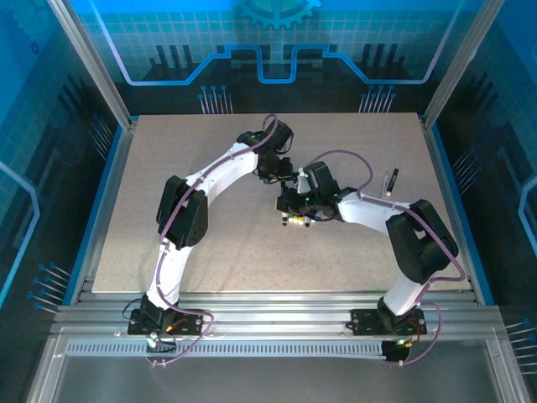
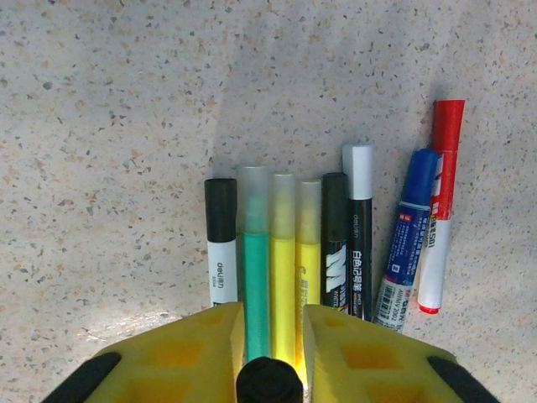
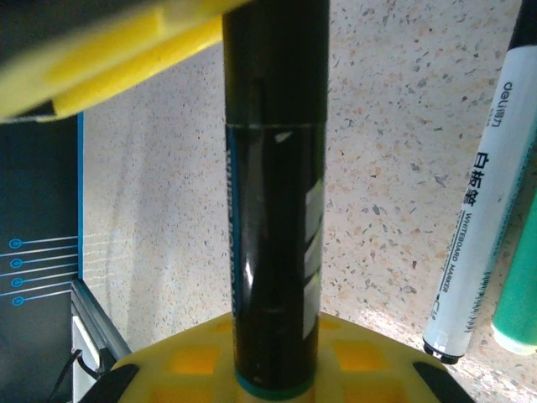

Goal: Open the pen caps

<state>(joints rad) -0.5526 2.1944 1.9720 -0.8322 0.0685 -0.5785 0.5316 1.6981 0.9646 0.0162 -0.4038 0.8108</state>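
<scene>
Yellow pads of your right claw [image 3: 277, 329] are clamped on the barrel of a black marker [image 3: 275, 218], which runs straight out from the claw. Its cap [image 3: 275, 75] is on, with a thin seam marking the join. Up at the cap, a yellow pad [image 3: 109, 59] of your left claw [image 2: 273, 312] lies along its side.

From the left wrist you look between that claw's two pads at the marker's round black end. The pads sit close on either side, but you cannot tell whether they pinch it.

Beyond the left claw, a row of pens [image 2: 283, 252] lies side by side on the speckled counter [image 2: 101, 126], caps on and pointing away from the claw. In order they are a white pen with a black cap [image 2: 221, 252], a green highlighter [image 2: 255, 277], two yellow highlighters, a black pen [image 2: 334, 243], a white-capped pen [image 2: 359, 227], a blue pen [image 2: 409, 235] and a red pen [image 2: 440, 210].

From above, two pens lie well apart, to the right of your right claw.
</scene>
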